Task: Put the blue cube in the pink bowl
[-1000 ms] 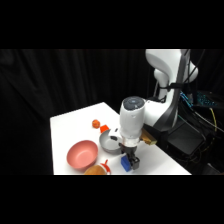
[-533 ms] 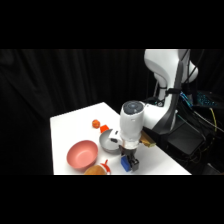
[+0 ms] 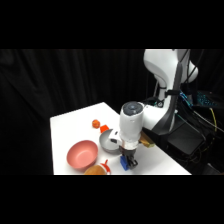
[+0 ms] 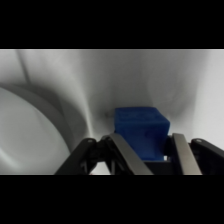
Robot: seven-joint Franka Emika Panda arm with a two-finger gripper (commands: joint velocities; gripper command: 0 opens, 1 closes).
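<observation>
Gripper (image 4: 145, 157): lowered at lower centre of the side view; fingers (image 4: 125, 155) are set either side of the blue cube (image 4: 141, 130), still closing.
Blue cube: seen on the white surface (image 3: 75, 125), between the fingers.
Pink bowl (image 3: 82, 154): located lower left, apart from the cube.
Grey bowl (image 3: 108, 141): positioned just beside the gripper.

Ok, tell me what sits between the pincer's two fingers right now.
The blue cube sits there: the wrist view shows a finger on either side of it, on the white table. Whether they touch it is unclear.
</observation>
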